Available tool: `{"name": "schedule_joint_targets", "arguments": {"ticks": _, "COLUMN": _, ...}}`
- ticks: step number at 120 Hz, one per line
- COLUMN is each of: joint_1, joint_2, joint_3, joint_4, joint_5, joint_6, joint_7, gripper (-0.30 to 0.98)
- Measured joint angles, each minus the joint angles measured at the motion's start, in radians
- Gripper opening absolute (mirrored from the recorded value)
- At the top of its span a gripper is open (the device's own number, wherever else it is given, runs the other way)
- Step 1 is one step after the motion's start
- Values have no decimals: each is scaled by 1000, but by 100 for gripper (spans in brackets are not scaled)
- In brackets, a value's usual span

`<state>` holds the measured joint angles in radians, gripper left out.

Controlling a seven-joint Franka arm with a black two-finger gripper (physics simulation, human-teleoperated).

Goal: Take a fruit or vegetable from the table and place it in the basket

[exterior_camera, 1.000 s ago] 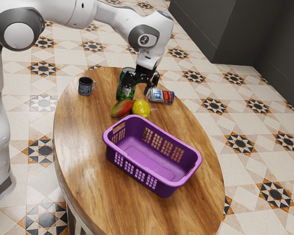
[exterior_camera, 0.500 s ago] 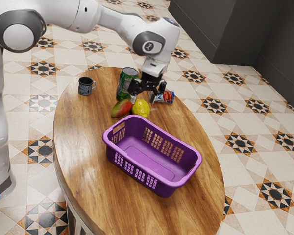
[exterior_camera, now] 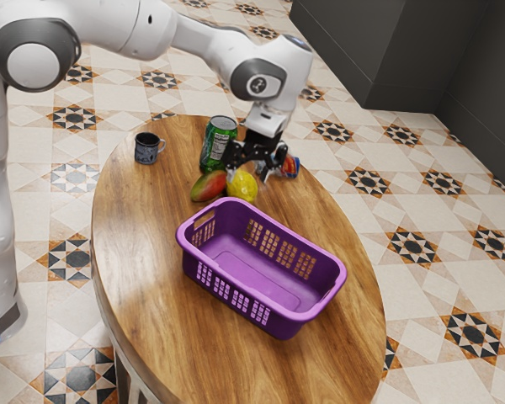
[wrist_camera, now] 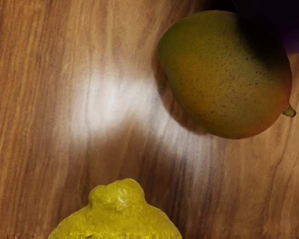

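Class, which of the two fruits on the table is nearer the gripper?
The yellow lemon, just below the gripper; the red-and-green mango lies farther off, toward the exterior view's left.

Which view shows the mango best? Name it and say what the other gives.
The wrist view: the mango appears close up, speckled skin and stem showing. The exterior view shows it smaller, red and green, beside the lemon.

One round wooden table (exterior_camera: 151,252) holds two pieces of fruit: one mango (exterior_camera: 209,186) and one lemon (exterior_camera: 242,187). Two drink cans share the tabletop, one green can (exterior_camera: 219,145) and one red-and-blue can (exterior_camera: 292,167), along with one mug (exterior_camera: 146,150) and one purple basket (exterior_camera: 279,325). One robot arm (exterior_camera: 109,25) with one black gripper (exterior_camera: 251,173) completes the scene. The wrist view counts one mango and one lemon.
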<state>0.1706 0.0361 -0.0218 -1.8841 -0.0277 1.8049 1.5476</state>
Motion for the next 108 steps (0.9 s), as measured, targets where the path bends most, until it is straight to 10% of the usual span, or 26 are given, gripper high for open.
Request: {"name": "schedule_joint_targets", "arguments": {"ticks": 108, "joint_1": 31, "joint_2": 63, "joint_3": 0, "joint_4": 1, "joint_5": -18, "joint_6": 21, "joint_7": -17, "gripper": 68}}
